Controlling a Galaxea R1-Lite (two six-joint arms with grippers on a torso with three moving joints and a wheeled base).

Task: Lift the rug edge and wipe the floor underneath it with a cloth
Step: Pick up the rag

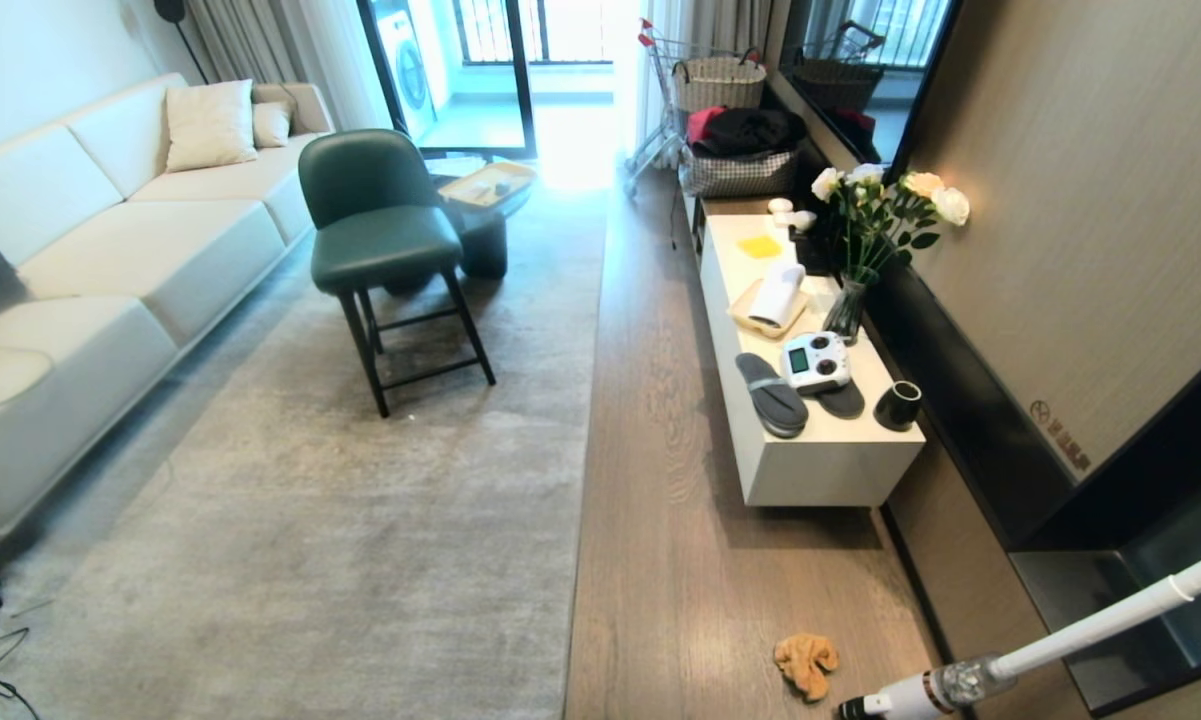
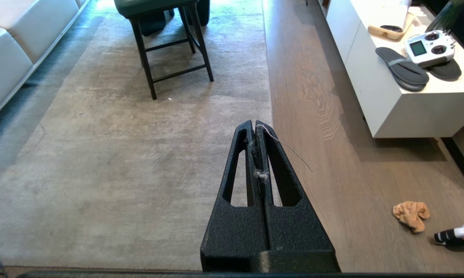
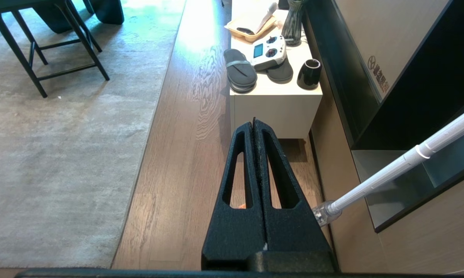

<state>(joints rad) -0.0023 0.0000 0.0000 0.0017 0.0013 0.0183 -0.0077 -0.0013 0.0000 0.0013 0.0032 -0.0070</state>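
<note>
The cloth point(image 1: 806, 665), a crumpled orange-yellow rag, lies loose on the floor point(image 1: 660, 520), apart from both of our grippers. Seen from the left wrist, it sits ahead of and off to one side of the left gripper point(image 2: 254, 124), whose two fingers are pressed together holding nothing, only wisps of lint and a thread clinging to them. The right gripper point(image 3: 254, 122) is likewise closed tight and empty, hanging over the bare boards. The rug edge point(image 1: 588, 420) runs straight along the brown wood planks, lying flat, just beside the left gripper's tip in its own view.

Beyond the cloth, a white stick vacuum point(image 1: 1040, 650) leans in from the wall side. Further ahead stands one low white cabinet point(image 1: 820, 460). On it we count one tray point(image 1: 750, 320) holding a white rolled towel point(image 1: 778, 292), two grey slippers point(image 1: 772, 395), one white remote controller point(image 1: 815, 362), one black cup point(image 1: 898, 405), one flat yellow square point(image 1: 759, 246) and one glass vase point(image 1: 846, 310) holding white roses point(image 1: 890, 190).

On the rug stand one green chair point(image 1: 385, 230) and a dark side table point(image 1: 485, 200). A cream sofa point(image 1: 110, 250) carries two cushions point(image 1: 210, 122). At the far end, a shopping cart point(image 1: 705, 85) holds a woven basket.
</note>
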